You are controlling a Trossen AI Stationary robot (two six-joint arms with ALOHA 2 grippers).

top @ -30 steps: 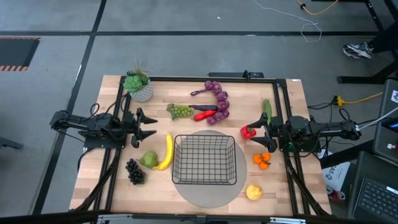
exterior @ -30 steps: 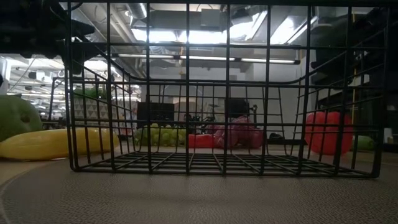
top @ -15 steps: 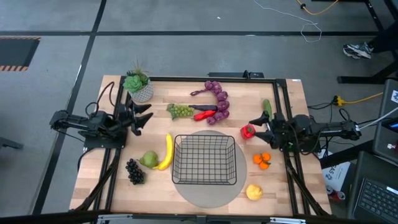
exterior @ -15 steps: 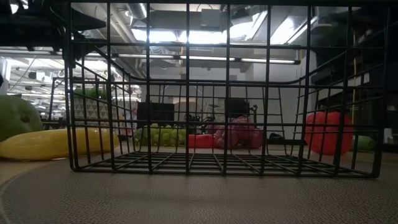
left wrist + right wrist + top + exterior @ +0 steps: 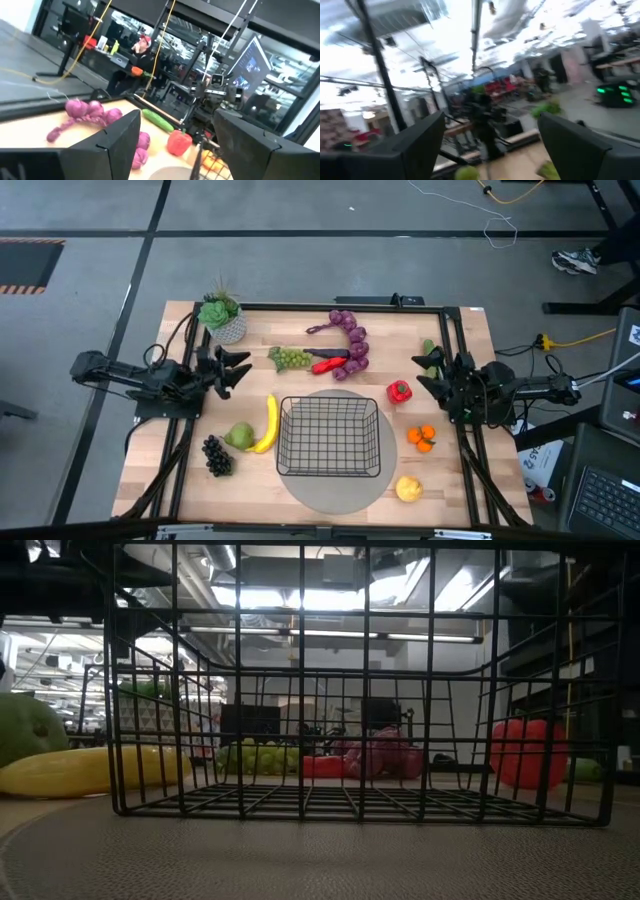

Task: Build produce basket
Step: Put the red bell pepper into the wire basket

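1. A black wire basket (image 5: 329, 436) sits on a round mat (image 5: 330, 492) at the near middle of a wooden table (image 5: 470, 498). Nothing is inside it.
2. The produce lies scattered around it. A banana (image 5: 268, 424), a pear (image 5: 240, 436) and dark grapes (image 5: 216, 455) lie to its left. Green grapes (image 5: 290, 359), a long red pepper (image 5: 328, 365) and a string of purple onions (image 5: 351, 340) lie behind it. A round red pepper (image 5: 399, 391), orange pieces (image 5: 421, 438) and a lemon (image 5: 408, 489) lie to its right.
3. The left gripper (image 5: 238, 371) hovers at the table's left side, jaws apart, holding nothing.
4. The right gripper (image 5: 426, 372) hovers at the right side, jaws apart and empty, above a cucumber (image 5: 428, 350) it partly hides.
5. Risk: the smooth, rounded toy pieces may slip or roll away if pinched off-centre.
6. Risk: the banana and pear touch, so reaching for one may push the other.
7. Risk: a potted succulent (image 5: 221, 318) stands just behind the left gripper and could be knocked over.
8. Risk: both arms reaching over the basket together could collide, or shift the light basket off its mat.
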